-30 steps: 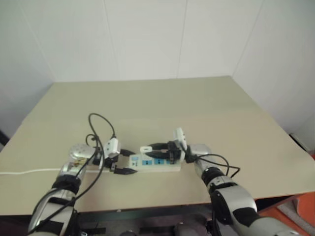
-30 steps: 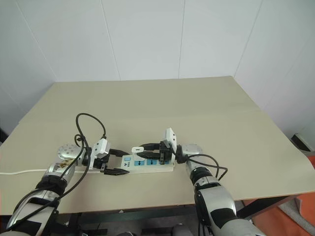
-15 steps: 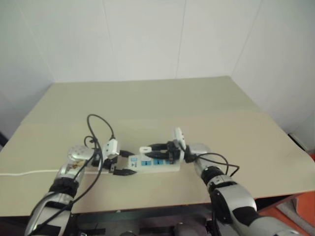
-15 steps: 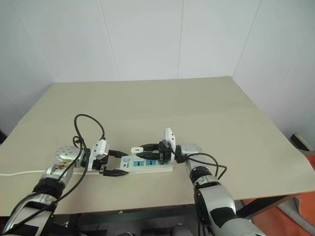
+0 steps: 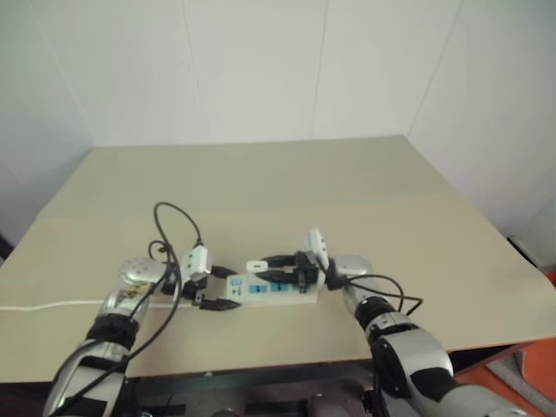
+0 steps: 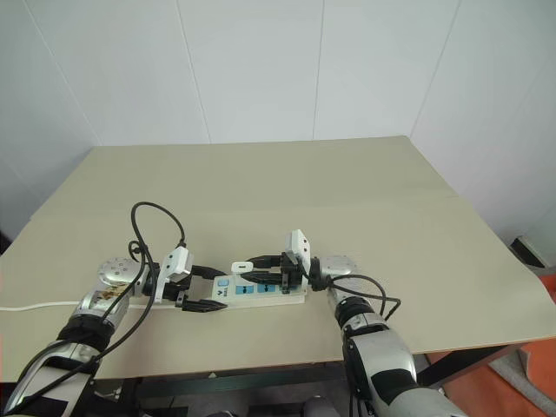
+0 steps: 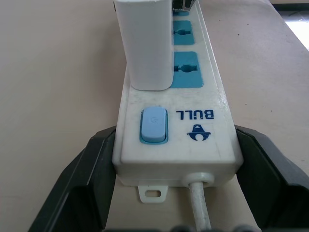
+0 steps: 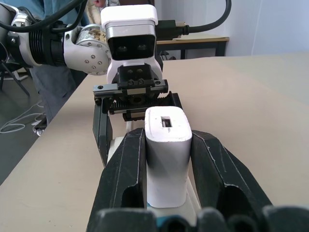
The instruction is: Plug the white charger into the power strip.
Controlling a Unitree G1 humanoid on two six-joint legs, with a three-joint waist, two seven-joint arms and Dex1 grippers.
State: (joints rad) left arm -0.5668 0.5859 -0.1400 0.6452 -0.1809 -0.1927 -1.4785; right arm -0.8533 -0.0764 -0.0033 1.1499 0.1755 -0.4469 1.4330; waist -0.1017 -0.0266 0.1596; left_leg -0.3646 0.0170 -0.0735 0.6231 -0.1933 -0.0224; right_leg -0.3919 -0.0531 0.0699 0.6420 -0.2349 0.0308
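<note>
The power strip point(image 6: 261, 294) lies flat near the table's front edge, its blue switch point(image 7: 153, 125) at the left end. My left gripper point(image 6: 208, 288) grips that end, one black finger point(image 7: 82, 183) pressed against each long side. The white charger point(image 8: 166, 154) stands upright on the socket nearest the switch, its base against the strip's face and its prongs hidden. My right gripper point(image 8: 168, 139) reaches in from the right and is shut on the charger's two sides. Two blue sockets point(image 7: 186, 70) beyond the charger are bare.
The strip's white cord point(image 6: 35, 304) runs left off the table point(image 6: 347, 191). Black cables point(image 6: 156, 217) loop above my left wrist. The table's front edge is close in front of the strip. A person point(image 8: 58, 87) stands beyond the table's left end in the right wrist view.
</note>
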